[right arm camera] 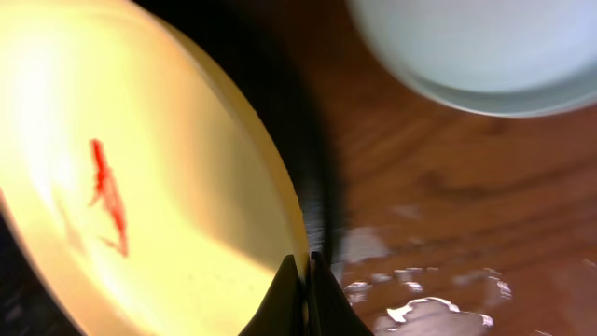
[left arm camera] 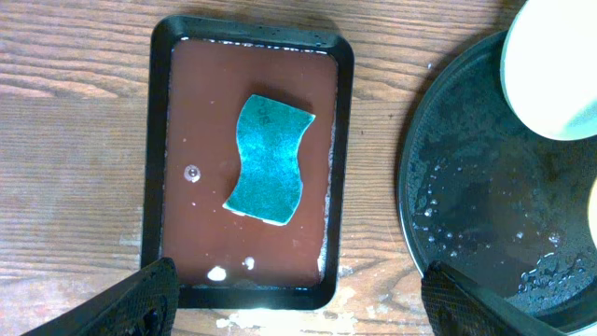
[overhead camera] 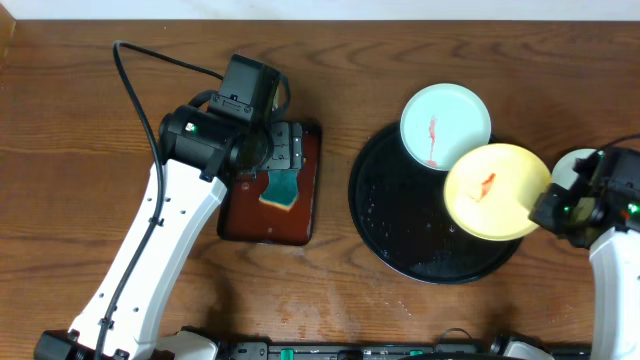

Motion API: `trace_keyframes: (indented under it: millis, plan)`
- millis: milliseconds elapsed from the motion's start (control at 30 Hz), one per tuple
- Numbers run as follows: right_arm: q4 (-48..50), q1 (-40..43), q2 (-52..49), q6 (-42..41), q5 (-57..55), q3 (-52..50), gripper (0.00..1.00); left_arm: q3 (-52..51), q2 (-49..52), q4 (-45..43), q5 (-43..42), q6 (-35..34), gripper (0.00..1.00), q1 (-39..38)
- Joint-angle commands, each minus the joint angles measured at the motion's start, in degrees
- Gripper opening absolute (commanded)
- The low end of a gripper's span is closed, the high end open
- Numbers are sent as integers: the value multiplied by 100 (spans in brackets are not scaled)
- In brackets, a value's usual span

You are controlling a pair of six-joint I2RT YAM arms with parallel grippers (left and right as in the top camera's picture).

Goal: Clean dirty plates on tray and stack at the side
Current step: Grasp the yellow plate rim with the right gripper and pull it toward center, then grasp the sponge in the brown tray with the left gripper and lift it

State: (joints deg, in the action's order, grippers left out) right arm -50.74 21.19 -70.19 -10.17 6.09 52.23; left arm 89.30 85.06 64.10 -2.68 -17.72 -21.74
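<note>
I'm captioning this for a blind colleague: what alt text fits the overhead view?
The right claw grips a red-smeared pale yellow plate by its rim over the black tray, beside a smeared bluish-white plate. The left claw hangs open above a teal sponge in a small dark-red tray.

Wood-grain table with round black tray, small red tray
</note>
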Motion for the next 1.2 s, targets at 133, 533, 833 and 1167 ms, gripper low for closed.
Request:
trace_keyframes:
  millis: [133,533,833,1167]
  plan:
    - [452,-1578,-151,-111,664,-573,1,59,-52,13,31,55,84,35]
    - [1812,-2385,-1086,-149,129,-1207,18,59,-52,13,31,55,84,35]
    - [960,-2354,-490,599,516,-55,41,52,-50,15,57,-11,84,35]
    - [584,-2354,-214,444,1222,37,38,-1032,595,-527,59,-7,79,35]
